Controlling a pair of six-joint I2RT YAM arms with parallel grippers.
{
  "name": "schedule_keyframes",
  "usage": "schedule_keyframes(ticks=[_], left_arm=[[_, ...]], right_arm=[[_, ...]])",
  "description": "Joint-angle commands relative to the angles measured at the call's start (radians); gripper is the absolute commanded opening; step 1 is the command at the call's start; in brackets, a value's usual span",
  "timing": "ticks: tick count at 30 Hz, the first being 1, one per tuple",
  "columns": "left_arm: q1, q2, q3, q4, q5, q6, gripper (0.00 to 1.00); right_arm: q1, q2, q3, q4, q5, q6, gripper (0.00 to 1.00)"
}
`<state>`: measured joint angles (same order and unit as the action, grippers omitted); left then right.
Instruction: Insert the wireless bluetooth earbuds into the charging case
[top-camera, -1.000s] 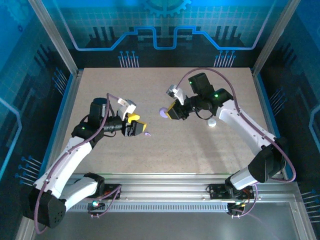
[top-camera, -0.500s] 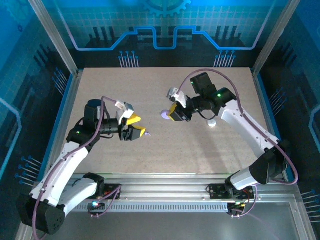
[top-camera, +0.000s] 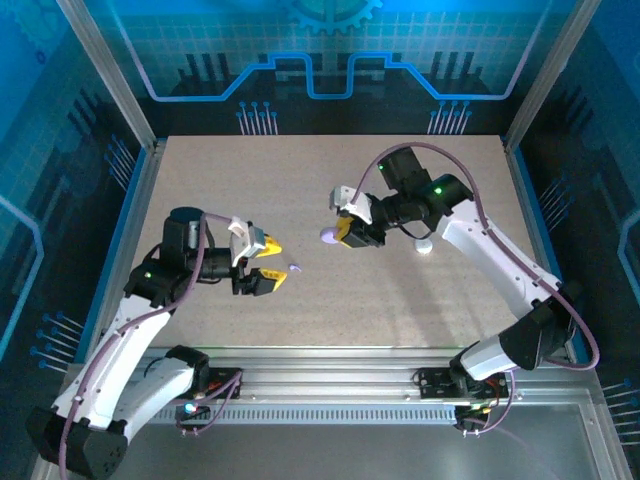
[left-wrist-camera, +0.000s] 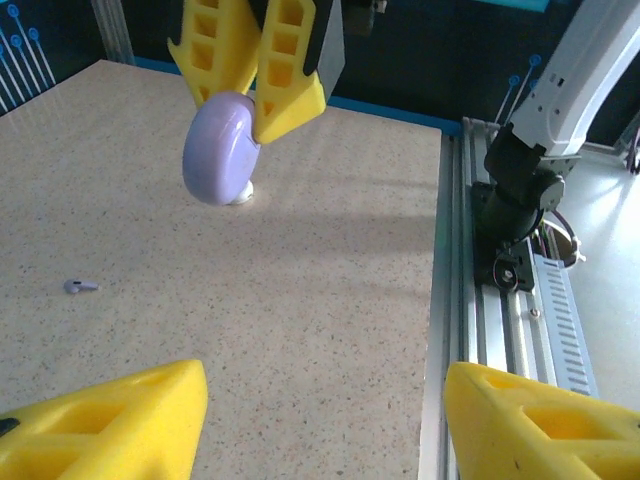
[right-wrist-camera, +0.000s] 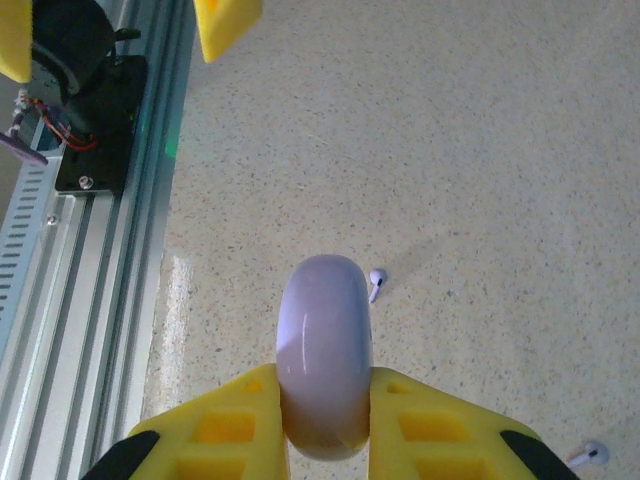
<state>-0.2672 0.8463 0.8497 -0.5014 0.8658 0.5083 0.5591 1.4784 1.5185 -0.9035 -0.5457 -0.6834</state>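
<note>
Currently jaws of my right gripper (top-camera: 337, 234) pinch the case (right-wrist-camera: 323, 350) mid-frame; left gripper (top-camera: 270, 262) jaws gape empty near an earbud (top-camera: 294, 267).

We find no writing, label, brand name or number that we can read in these pictures. The nearest thing to a sign is the blue back panel (top-camera: 320, 60), which bears a gear outline and circuit-like lines without any letters.
</note>
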Motion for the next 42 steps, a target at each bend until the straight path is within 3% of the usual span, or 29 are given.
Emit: schedule_keyframes(ticks=[1,13,24,42], left_arm=[[-0.015,-0.017,-0.001,-0.055,0.036,0.095,0.65],[-0.050,-0.023,-0.032,-0.009,0.007,0.111,0.64],[-0.059,-0.027,-0.055,0.047,-0.047,0.120,0.64],[-0.097,-0.026,-0.060,0.082,-0.115,0.130,0.61]], right_arm=[[0.027,0.018,0.050,-0.039,0.013,-0.078,0.20],[0.082,0.052,0.088,-0.069,-0.037,-0.170,0.19],[0.217,0.083,0.119,-0.077,0.007,-0.180,0.19],[0.302,0.151,0.215,-0.145,0.062,-0.188,0.19]])
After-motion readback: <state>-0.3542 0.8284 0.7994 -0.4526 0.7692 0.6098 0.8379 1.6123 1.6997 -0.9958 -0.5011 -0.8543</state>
